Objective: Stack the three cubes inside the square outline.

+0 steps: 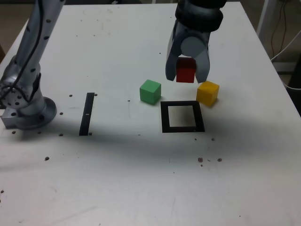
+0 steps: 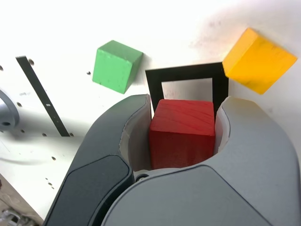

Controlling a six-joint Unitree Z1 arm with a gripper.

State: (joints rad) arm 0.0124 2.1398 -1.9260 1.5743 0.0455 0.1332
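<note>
Now tool clamped on red cube, held above counter behind square outline. Risk: off-centre release lands cube on tape; yellow cube close, could be knocked.

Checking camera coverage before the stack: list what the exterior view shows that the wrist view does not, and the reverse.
Exterior only: most of the arm's base at that view's left and the table's edges.

Wrist only: the tool's fingers pressed flat against the red cube's sides.

Both: the tool shut on the red cube, green cube, yellow cube, square outline, black strip.
</note>
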